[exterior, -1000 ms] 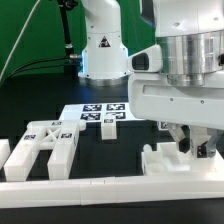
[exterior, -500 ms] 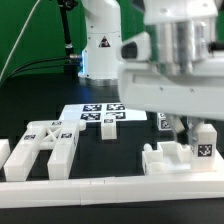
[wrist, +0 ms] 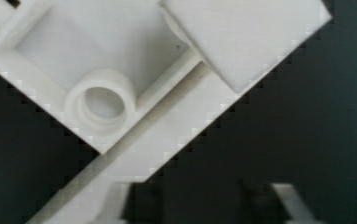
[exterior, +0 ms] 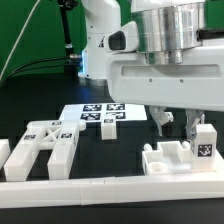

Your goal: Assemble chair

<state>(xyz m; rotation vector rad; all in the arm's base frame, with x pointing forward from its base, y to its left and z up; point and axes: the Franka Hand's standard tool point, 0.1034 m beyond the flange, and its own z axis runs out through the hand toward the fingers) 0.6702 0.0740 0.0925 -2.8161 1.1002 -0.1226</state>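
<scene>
My gripper point(exterior: 178, 132) hangs over the right side of the table, its dark fingers point(exterior: 163, 124) a little apart with nothing between them. Just below stands a notched white chair block point(exterior: 168, 158). A small tagged white block point(exterior: 204, 141) stands upright at that block's right end, apart from the fingers. A slotted chair frame point(exterior: 46, 146) lies at the exterior view's left. In the wrist view the gripper point(wrist: 207, 205) shows only dark table in its gap, and a white part with a round hole point(wrist: 100, 102) lies beyond it.
The marker board point(exterior: 92, 108) lies mid-table with a small white cube point(exterior: 107, 128) by its front edge. A long white border rail point(exterior: 100, 186) runs along the front. Another small white block point(exterior: 4, 152) sits at the far left. The robot's base point(exterior: 100, 45) stands behind.
The gripper has shifted toward the exterior view's left and lifted a little. The small tagged block, partly covered by the fingers a second ago, now stands free at the right.
</scene>
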